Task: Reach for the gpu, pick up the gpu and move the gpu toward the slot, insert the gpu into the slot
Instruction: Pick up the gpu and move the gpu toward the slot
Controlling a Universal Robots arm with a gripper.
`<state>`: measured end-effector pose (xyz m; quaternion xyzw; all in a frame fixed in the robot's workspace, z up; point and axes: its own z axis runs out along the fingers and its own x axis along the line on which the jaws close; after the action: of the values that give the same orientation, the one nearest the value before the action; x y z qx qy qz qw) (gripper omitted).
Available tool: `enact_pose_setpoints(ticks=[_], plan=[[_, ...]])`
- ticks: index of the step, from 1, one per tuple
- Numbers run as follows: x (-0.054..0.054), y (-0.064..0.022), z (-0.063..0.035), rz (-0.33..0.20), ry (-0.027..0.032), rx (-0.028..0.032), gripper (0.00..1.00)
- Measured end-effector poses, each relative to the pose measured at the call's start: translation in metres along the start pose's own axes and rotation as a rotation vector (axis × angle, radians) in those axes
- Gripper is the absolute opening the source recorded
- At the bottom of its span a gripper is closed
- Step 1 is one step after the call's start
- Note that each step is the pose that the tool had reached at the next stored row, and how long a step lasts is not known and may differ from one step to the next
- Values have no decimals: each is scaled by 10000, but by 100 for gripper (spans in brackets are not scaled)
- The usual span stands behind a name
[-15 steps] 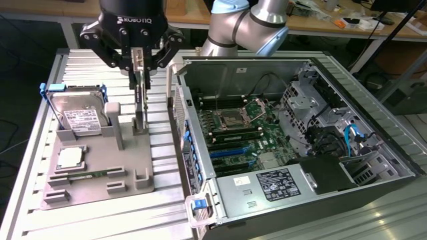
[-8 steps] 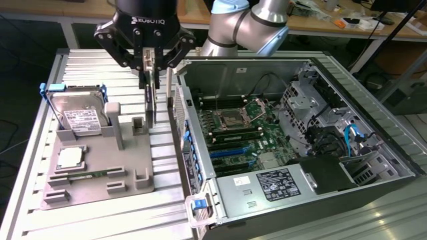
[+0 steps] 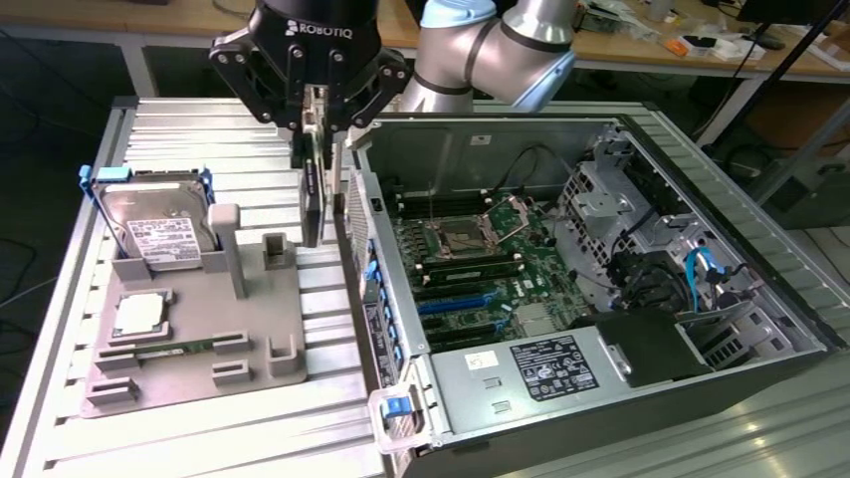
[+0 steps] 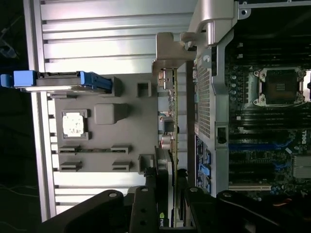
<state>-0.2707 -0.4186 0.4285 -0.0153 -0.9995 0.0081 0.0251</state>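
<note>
The gripper (image 3: 317, 129), marked ROBOTIQ in white, has its jaws pinching the gpu (image 3: 310, 204) by its upper edge. The card hangs on edge, between the grey holder (image 3: 199, 339) on the table (image 3: 199, 129) and the open side of the computer case (image 3: 531, 149), just beside the case wall. It seems lifted clear of the holder, though its lower edge is hard to separate from it. So reaching and picking up are done. The card is not yet over the blue slots (image 3: 459, 304) on the motherboard, and insertion is not done. The hard drive (image 3: 159, 234) in the holder carries a white label, unreadable here.
</note>
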Motion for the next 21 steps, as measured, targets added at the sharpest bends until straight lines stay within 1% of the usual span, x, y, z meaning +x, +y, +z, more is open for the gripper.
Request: enact_pose_setpoints(ticks=[4, 6, 7, 13, 16, 18, 21], plan=[[-90, 3, 22, -6, 39, -100, 27], [-144, 5, 37, -7, 49, -132, 27], [-196, 7, 51, -8, 55, -145, 27], [-336, 12, 82, -9, 62, -165, 27], [-426, 14, 89, -11, 66, -188, 27], [-486, 16, 91, -11, 68, -189, 27], [-544, 18, 89, -16, 74, -191, 27]])
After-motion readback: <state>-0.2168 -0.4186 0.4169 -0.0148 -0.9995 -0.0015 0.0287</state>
